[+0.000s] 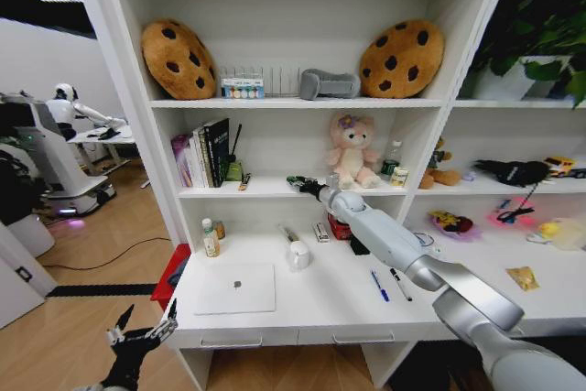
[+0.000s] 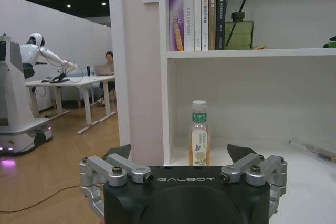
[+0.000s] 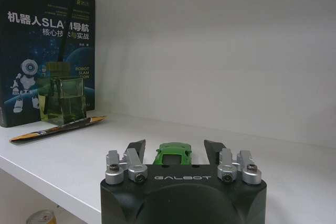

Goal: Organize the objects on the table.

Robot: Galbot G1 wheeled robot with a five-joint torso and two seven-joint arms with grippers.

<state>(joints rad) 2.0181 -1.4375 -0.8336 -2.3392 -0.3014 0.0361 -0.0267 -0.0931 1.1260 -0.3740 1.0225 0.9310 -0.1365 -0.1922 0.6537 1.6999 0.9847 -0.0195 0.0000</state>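
Right tool (image 3: pixel 175 149) up at the shelf, jaws spread, with the tiny green toy car (image 3: pixel 172 153) dead ahead between them, nose-on, just released.

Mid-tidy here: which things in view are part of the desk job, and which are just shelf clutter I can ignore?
Job items:
- green toy car, on the shelf between the open right gripper fingers
- laptop
- pens
- small bottle on the desk
- left gripper, open, low beside the desk

Just lying about:
- cookie cushions
- pink plush toy
- books
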